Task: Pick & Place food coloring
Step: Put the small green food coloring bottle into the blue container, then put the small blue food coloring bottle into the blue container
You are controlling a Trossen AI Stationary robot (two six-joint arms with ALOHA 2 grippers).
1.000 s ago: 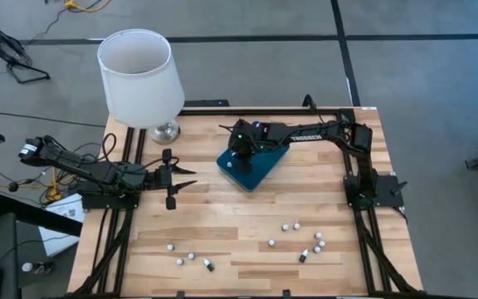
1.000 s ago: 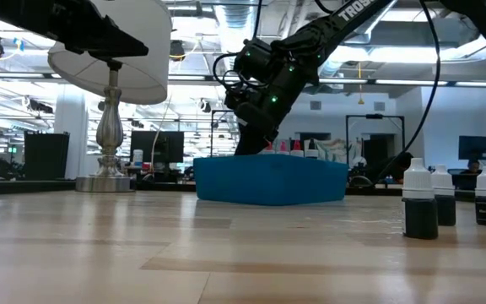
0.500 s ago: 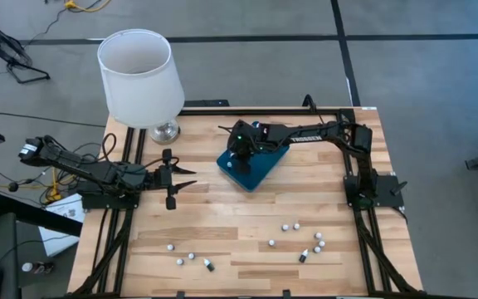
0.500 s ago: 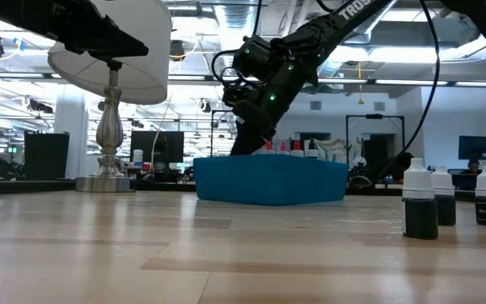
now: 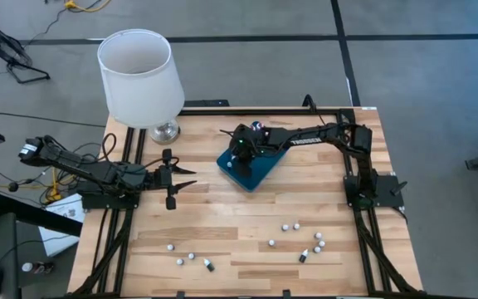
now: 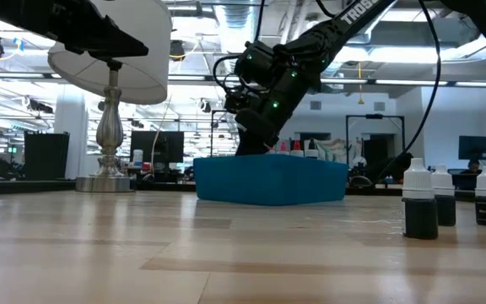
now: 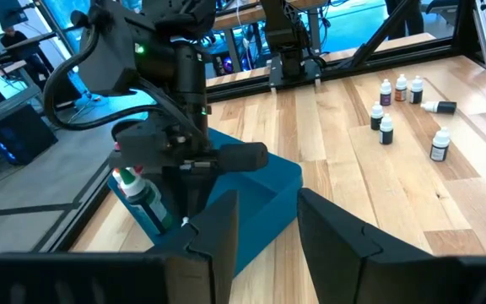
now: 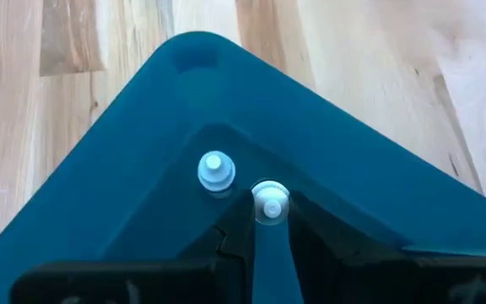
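Two bottles (image 8: 216,171) stand in a corner of the tray (image 5: 260,170), where the right gripper (image 5: 241,154) hangs with its fingers (image 8: 268,249) clenched on one (image 8: 270,203) (white-capped). More bottles (image 5: 301,241) wait scattered on the desk (image 5: 222,224). Likely risk: releasing this close could knock the neighbour, or let the held bottle tip, since the two nearly touch. Left gripper (image 5: 173,176) waits at the desk's left side, fingers (image 7: 218,232) apart and empty

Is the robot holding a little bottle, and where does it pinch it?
Yes. The right end effector pinches a food coloring bottle just under its cap, inside the teal tray.
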